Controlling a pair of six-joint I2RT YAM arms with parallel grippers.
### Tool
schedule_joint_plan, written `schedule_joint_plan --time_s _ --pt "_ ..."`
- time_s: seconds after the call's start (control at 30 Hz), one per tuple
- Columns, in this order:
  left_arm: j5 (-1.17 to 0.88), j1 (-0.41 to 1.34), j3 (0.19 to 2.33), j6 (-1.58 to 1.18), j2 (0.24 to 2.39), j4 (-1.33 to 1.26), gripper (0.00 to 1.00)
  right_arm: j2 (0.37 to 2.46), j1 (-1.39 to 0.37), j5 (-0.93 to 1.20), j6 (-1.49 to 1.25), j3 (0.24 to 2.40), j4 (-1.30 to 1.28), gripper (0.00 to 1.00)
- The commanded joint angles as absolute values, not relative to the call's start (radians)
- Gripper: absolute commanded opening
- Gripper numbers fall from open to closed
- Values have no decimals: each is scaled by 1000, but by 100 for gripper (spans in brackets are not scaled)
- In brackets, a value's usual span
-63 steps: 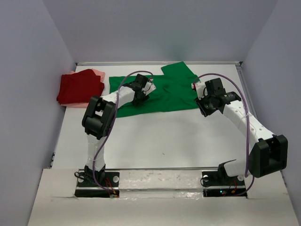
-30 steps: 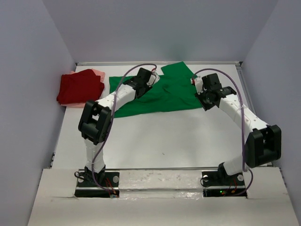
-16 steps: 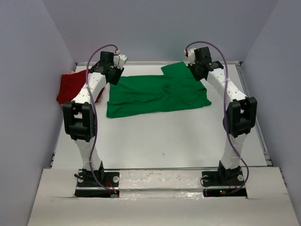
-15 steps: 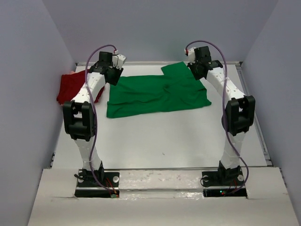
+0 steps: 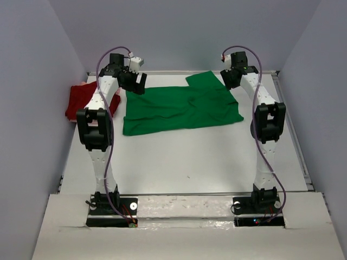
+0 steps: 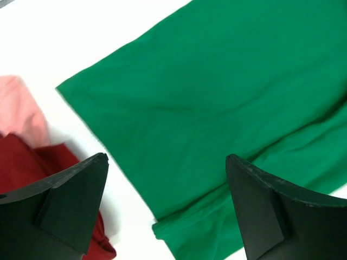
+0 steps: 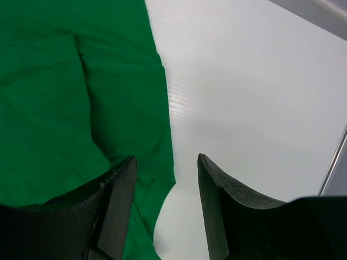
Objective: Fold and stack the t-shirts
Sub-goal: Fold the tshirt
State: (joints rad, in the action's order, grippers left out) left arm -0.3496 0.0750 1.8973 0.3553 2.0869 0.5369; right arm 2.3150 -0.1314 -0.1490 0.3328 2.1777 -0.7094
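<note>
1. Your left jaws stand wide apart, gripping nothing, above the far corner of the green t-shirt (image 5: 181,108), which lies spread on the counter (image 5: 190,157).
2. Left of those jaws, the dark red t-shirt (image 6: 21,157) overlaps the pale pink t-shirt (image 6: 19,108), with a strip of counter between them and the green cloth.
3. Your right jaws are parted and empty over the green shirt's opposite edge.
4. Right of them, bare counter runs to the side wall (image 5: 314,81).

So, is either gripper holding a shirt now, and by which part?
Nothing is held. The left gripper and the right gripper both hang above edges of the green t-shirt with open, empty jaws.
</note>
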Motion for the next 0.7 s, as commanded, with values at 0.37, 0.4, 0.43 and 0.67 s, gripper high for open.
schedule_joint_plan --time_s 0.37,0.4,0.43,0.67 --pt "-600 -28 2313 265 2391 653 81 2310 -98 -132 308 2247 -695 78" --pt "-606 -32 2322 256 2417 655 82 2315 -98 -136 307 2250 -692 80" --pt "-614 -35 2333 253 2430 657 82 2318 -98 -135 305 2253 -695 80" --pt "-548 -60 2365 203 2494 597 82 2310 -98 -98 316 2226 -707 74"
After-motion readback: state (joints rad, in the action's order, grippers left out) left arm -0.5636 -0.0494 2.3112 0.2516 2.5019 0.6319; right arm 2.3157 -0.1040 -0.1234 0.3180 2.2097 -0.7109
